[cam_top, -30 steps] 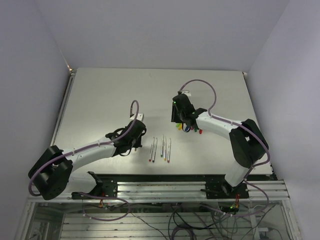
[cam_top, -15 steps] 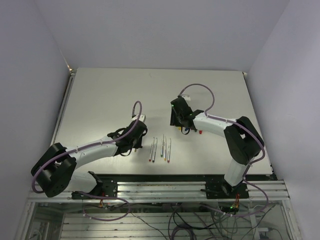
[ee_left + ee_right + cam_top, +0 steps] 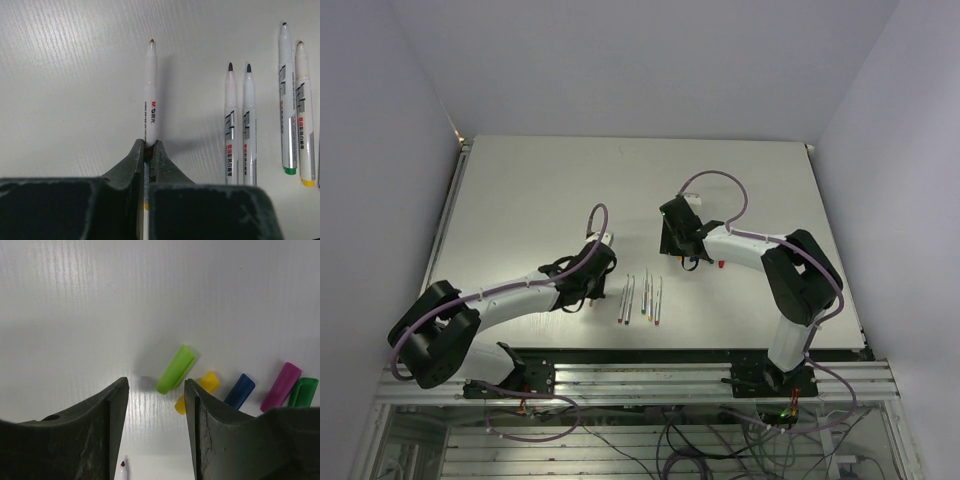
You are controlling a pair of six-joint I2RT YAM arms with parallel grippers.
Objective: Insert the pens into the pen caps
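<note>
My left gripper is shut on a white pen whose orange tip points away from the jaws, just above the table. Several more pens lie side by side to its right, also seen in the top view as a row of pens. My right gripper hangs open over the pen caps. A light green cap lies just ahead of the gap. A yellow cap is partly hidden behind the right finger. Blue, purple and dark green caps lie further right.
A pen tip shows at the bottom edge of the right wrist view. In the top view the right gripper covers most of the caps, with one small red cap showing beside the arm. The left gripper is left of the pen row.
My right gripper's jaws have spread wider and it has moved slightly left and down over the caps. My left gripper, still holding its pen, has come down a little.
</note>
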